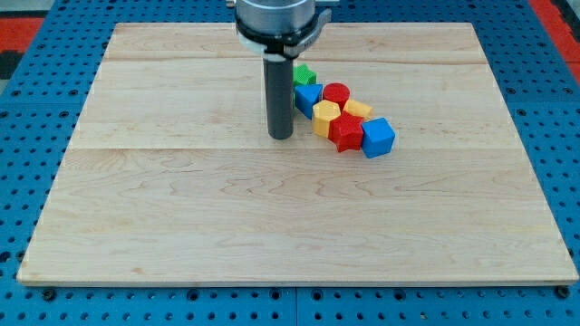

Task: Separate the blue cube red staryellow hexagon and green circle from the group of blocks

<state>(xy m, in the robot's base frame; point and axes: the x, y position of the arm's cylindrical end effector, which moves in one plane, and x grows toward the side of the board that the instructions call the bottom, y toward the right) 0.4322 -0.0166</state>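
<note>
A tight cluster of blocks lies right of the board's centre. The blue cube [378,137] is at its right end, touching the red star [346,132]. The yellow hexagon [325,116] sits left of the star. A green block [304,74] is at the cluster's top, partly hidden behind my rod. A red cylinder [336,93], another blue block [308,95] and another yellow block [357,110] also belong to the group. My tip [280,136] rests on the board just left of the cluster, about level with the red star, apart from the blocks.
The wooden board [181,208] lies on a blue perforated table [27,109]. The arm's grey mount [276,20] hangs over the board's top middle. A red strip [557,18] shows at the top right corner.
</note>
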